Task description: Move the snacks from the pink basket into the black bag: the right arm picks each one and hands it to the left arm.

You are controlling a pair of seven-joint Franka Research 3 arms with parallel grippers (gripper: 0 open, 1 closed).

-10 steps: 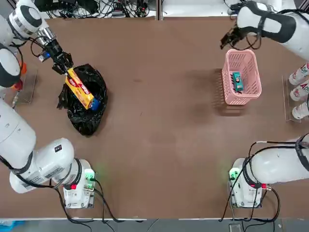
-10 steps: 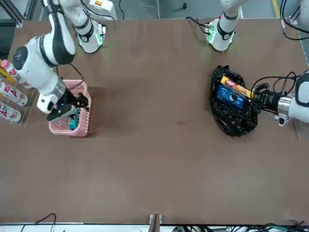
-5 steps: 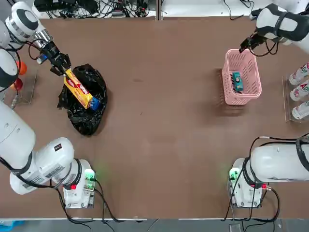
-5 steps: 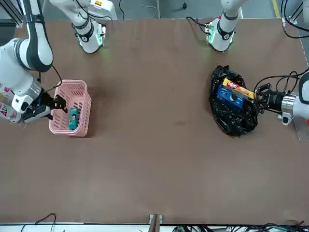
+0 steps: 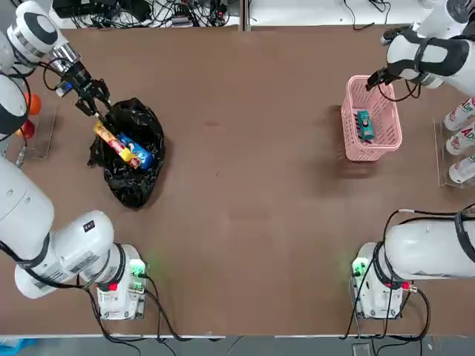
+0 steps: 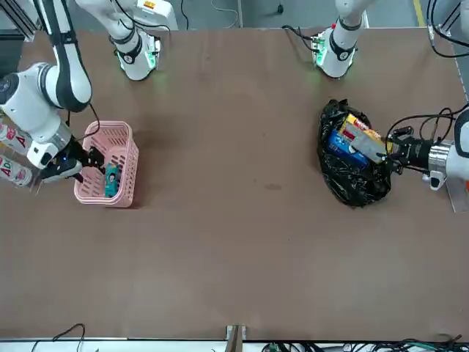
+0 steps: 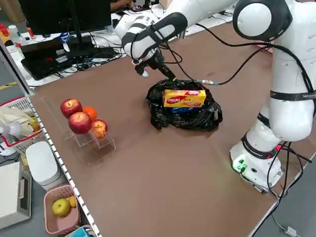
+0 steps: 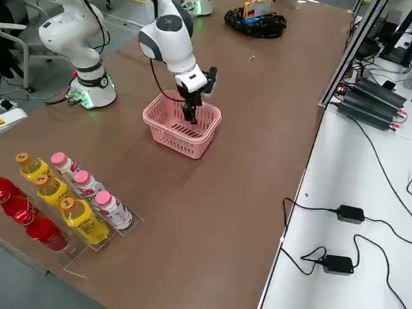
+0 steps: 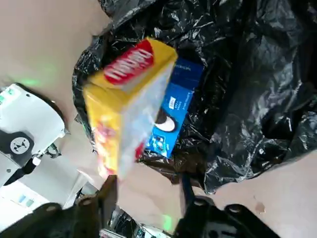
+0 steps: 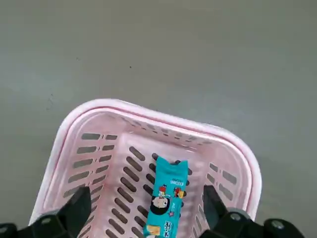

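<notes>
The black bag (image 5: 137,185) lies at the far left of the table, its mouth open. A blue packet (image 5: 139,154) rests inside it, and the yellow-orange packet (image 5: 111,139) leans on top of that. My left gripper (image 5: 95,104) hovers at the bag's far rim, open, with the yellow packet (image 9: 124,99) out beyond its fingertips. At the far right stands the pink basket (image 5: 344,126), holding one teal packet (image 5: 364,124). My right gripper (image 5: 375,78) hangs open above the basket's far end, nothing between its fingers, the teal packet (image 10: 168,201) below it.
A rack of bottles (image 5: 460,141) stands at the table's right edge, close to the basket. Round fruits on a clear stand (image 7: 81,121) sit at the left edge beside the bag. The two arm bases (image 5: 122,285) (image 5: 375,285) occupy the near corners.
My left gripper has opened and the yellow packet has dropped down onto the blue one in the bag. My right gripper swung away from the basket, then back over its far end.
</notes>
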